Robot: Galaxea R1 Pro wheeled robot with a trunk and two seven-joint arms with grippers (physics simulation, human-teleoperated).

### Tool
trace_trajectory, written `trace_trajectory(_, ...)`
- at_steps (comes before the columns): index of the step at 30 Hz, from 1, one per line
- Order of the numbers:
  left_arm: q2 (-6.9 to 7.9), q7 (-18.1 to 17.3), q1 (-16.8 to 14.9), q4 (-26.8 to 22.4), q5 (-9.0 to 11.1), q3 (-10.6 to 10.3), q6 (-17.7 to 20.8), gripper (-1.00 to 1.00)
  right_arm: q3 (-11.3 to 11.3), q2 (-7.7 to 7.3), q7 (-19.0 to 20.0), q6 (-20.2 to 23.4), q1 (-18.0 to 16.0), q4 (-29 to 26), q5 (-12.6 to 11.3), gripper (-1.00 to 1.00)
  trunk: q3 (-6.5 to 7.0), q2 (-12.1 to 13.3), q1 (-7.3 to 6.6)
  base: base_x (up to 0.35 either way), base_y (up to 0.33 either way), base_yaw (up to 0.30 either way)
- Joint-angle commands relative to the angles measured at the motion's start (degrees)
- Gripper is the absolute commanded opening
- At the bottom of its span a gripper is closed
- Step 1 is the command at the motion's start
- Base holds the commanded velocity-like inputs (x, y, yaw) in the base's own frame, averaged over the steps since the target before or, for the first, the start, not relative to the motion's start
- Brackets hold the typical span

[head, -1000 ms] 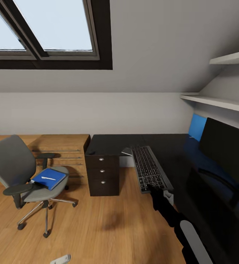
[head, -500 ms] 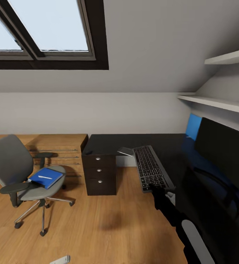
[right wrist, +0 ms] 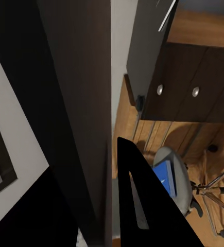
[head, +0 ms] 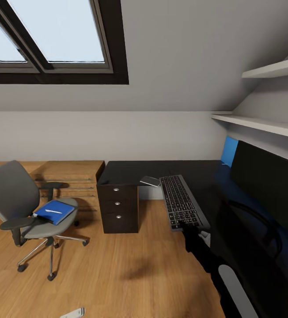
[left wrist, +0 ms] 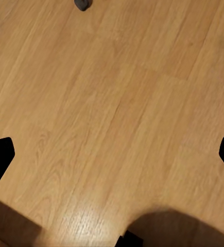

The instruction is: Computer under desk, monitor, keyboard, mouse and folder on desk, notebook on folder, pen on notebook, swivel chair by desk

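Note:
My right gripper (head: 191,228) is shut on the near end of the slim dark-keyed keyboard (head: 180,202), which hangs along the inner front edge of the black desk (head: 130,170). Close on the right, the monitor (head: 267,185) stands on the desk. A small thin notebook (head: 150,181) lies at the desk's edge by the keyboard's far end. The grey swivel chair (head: 11,194) stands apart to the left, and the blue folder (head: 55,211) with the white pen (head: 52,211) on top rests on its seat. My left gripper (left wrist: 112,159) is open over bare floor.
A black drawer unit with silver knobs (head: 119,205) sits under the desk's left end, with low wooden furniture (head: 69,174) beside it against the wall. White shelves (head: 267,126) jut out above the monitor. Open wood floor (head: 117,274) lies between the chair and the desk.
The whole picture has slid a little to the left, so the camera moved. The keyboard stays in my right gripper at the same spot in the picture.

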Motion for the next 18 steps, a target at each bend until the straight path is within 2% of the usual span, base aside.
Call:
trace_trajectory(1,0.06,0.3,0.0,0.0,0.6,-0.5,-0.3,1.00,-0.1,0.03,0.1,0.2,0.0,0.0,-0.7,-1.00,-0.08,-0.1,0.01,-0.003,-0.002,0.000)
trace_trajectory(4,0.06,0.3,0.0,0.0,0.6,-0.5,-0.3,1.00,-0.1,0.02,0.0,0.1,0.0,0.0,-1.7,-1.00,-0.08,-0.1,0.01,-0.040,-0.012,0.000)
trace_trajectory(8,0.06,0.3,0.0,0.0,0.6,-0.5,-0.4,1.00,0.0,-0.04,-0.1,0.1,0.0,0.0,-2.1,-1.00,-0.08,-0.1,0.01,-0.263,-0.223,0.000)
trace_trajectory(11,0.35,0.3,0.0,0.0,0.6,-0.4,-0.5,1.00,0.0,-0.04,-0.1,0.2,0.0,0.0,-2.1,-1.00,-0.08,-0.1,0.01,-0.020,-0.339,0.000)
trace_trajectory(12,1.82,0.1,0.0,0.0,0.8,-0.2,-0.4,1.00,0.0,-0.04,-0.1,0.1,0.0,0.0,-2.1,-1.00,-0.08,-0.1,0.01,-0.003,-0.345,0.000)
trace_trajectory(13,2.54,0.0,0.0,0.0,1.1,0.1,-0.3,1.00,0.0,-0.04,-0.1,0.1,0.0,0.0,-2.1,-1.00,-0.08,-0.1,0.01,-0.002,-0.346,0.000)
trace_trajectory(14,3.50,-0.3,0.0,0.0,2.3,1.4,-0.1,1.00,-0.1,-0.04,0.0,0.2,0.0,0.0,-2.1,-1.00,-0.08,-0.1,0.01,-0.001,-0.346,0.000)
trace_trajectory(18,4.52,-3.2,0.0,0.0,3.8,3.4,0.1,1.00,0.1,-0.21,0.0,0.3,0.0,0.0,-2.2,-1.00,-0.08,-0.1,0.01,0.000,-0.346,0.000)
